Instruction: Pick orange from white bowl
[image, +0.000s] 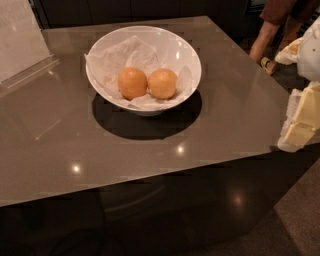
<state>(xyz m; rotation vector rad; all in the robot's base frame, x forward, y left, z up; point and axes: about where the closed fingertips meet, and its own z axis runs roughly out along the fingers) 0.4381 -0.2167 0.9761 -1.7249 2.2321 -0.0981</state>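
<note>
A wide white bowl (180, 50) lined with crumpled white paper stands on the far middle of the glossy brown table (150, 150). Two oranges lie side by side in it. The right one, the orange (162, 83), is slightly paler and more yellow. Its twin (132, 82) on the left is a deeper orange, and the two touch or nearly touch. My gripper (300, 122) shows as cream-white parts at the right edge of the view. It is beyond the table's right edge, well apart from the bowl, and holds nothing that I can see.
A clear sign holder (22, 47) stands at the table's far left corner. A person's legs (270, 35) are on the floor past the far right corner. The table's front edge runs across the lower view, with the table's dark, glossy front side below it.
</note>
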